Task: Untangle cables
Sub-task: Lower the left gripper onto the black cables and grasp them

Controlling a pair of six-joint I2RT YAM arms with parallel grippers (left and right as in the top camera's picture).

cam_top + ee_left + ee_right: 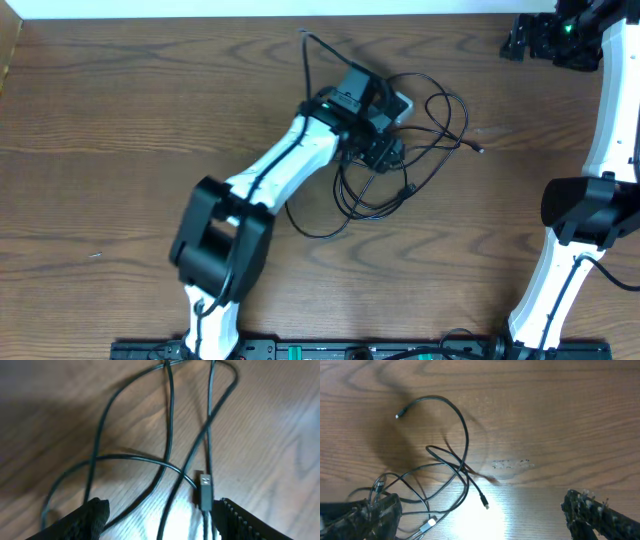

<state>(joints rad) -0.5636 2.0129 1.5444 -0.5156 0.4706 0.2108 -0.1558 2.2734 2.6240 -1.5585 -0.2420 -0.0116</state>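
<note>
left gripper (161, 507) — spread, straddling cables (171, 415) at table's (120, 120) 1 o'clock, nothing pinched | right gripper (480, 505) — spread wide, empty, 2 o'clock

Overhead is evenly lit and sharp. Both wrist views are softer, with a bright glare patch on the table (530, 515) at bottom centre, dim shadow toward the upper left, and blurry fingers (87, 516) along the bottom edge
</note>
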